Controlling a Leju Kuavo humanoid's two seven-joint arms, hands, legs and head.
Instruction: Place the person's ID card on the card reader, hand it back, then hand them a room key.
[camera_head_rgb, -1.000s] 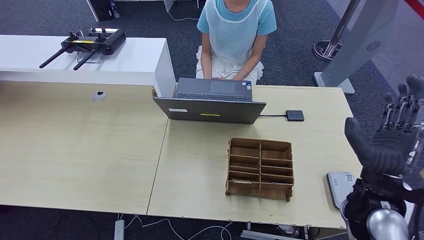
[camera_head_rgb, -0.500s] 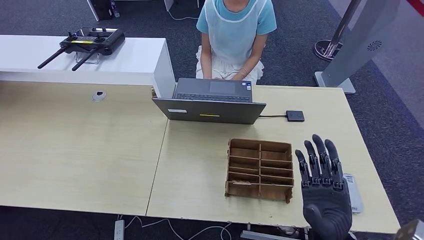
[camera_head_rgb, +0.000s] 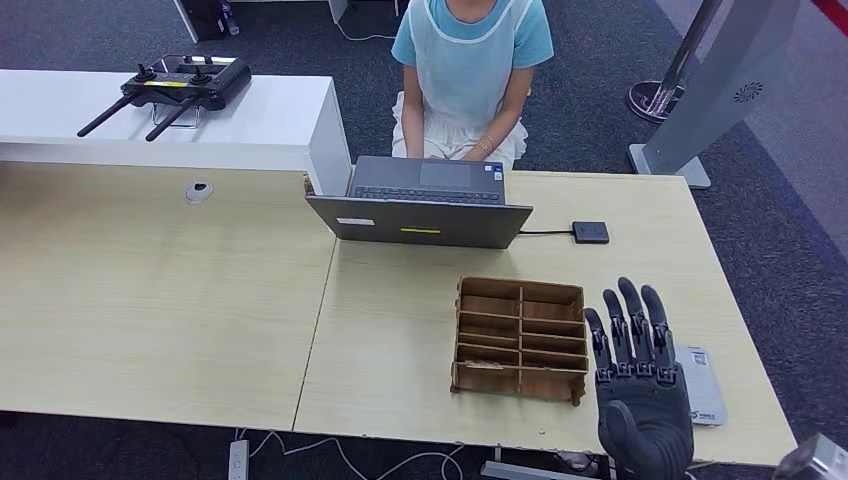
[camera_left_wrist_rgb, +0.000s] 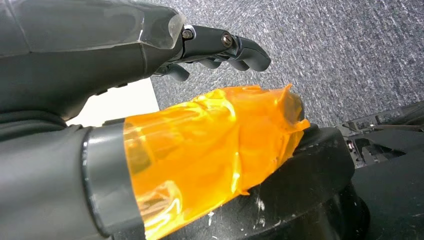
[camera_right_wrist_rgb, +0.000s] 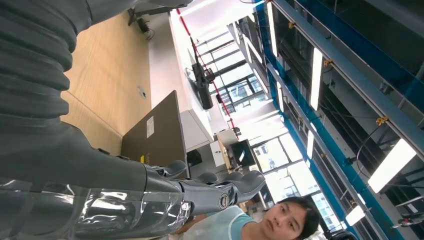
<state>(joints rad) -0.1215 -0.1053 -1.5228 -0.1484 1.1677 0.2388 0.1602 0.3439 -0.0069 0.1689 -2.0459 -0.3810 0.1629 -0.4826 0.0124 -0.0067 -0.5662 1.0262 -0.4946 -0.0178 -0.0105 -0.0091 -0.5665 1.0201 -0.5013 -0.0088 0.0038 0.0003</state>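
At the near right corner of the desk (camera_head_rgb: 640, 250), head view, right hand (camera_head_rgb: 640, 385) raised palm toward the robot, fingers spread and pointing away toward the person (camera_head_rgb: 470, 70), holding nothing. Just beside it on the right lies the card reader (camera_head_rgb: 700, 385), a flat pale slab with a small printed label near its far end and another at its near edge, partly covered by the hand on its left side; long axis runs roughly near-to-far, tilted slightly, far end toward the person's side. No ID card visible anywhere, not on the reader, not in either hand, so judging the task at or near its start: card not yet received, reading, return and key handover all left. Person sits behind the open laptop (camera_head_rgb: 425, 205), arms down at lap, not offering anything yet. Wooden divided box (camera_head_rgb: 520, 335) sits just left of the hand, probably the key store, but contents too small to tell. Left hand (camera_left_wrist_rgb: 150, 45) in the left wrist view hangs over carpet (camera_left_wrist_rgb: 350, 50), fingers curled loosely with nothing in them, thumb wrapped in orange tape; cannot tell whether it is fully closed.
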